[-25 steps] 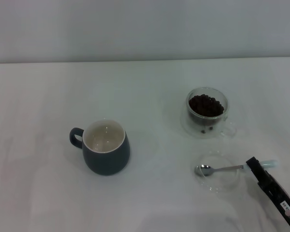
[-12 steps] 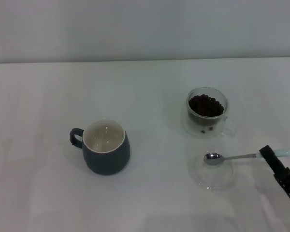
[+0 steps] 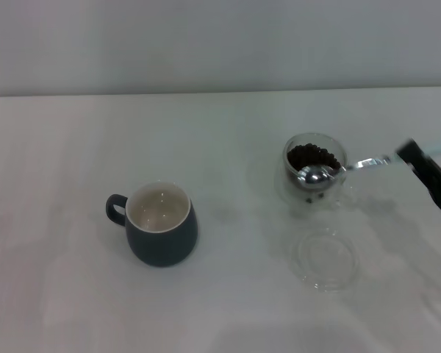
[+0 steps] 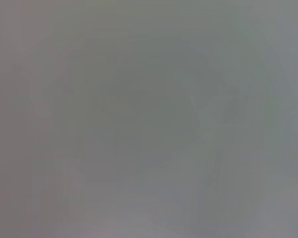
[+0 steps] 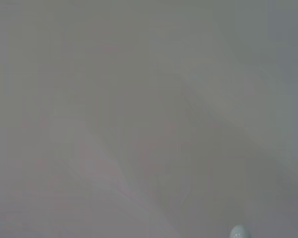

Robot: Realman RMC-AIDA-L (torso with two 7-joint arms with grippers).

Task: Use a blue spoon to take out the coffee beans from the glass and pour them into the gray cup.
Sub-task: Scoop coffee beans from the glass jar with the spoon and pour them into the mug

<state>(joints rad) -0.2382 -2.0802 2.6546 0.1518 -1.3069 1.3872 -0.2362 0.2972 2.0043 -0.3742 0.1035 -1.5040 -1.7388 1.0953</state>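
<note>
In the head view my right gripper (image 3: 414,156) is at the right edge, shut on the pale handle of the blue spoon (image 3: 353,166). The spoon's metal bowl (image 3: 312,175) hangs in the air over the near rim of the glass (image 3: 315,173), above the dark coffee beans (image 3: 314,157). The gray cup (image 3: 162,223) stands left of centre, handle to the left, its cream inside bare. A pale tip of the spoon handle (image 5: 238,231) shows in the right wrist view. The left gripper is out of view.
A flat clear round dish (image 3: 325,259) lies on the white table (image 3: 220,294) just in front of the glass. A pale wall runs along the table's far edge.
My right gripper has lifted the spoon off the clear dish and carried it away from me, up to the glass. The spoon's bowl now hangs in the air above the glass.
</note>
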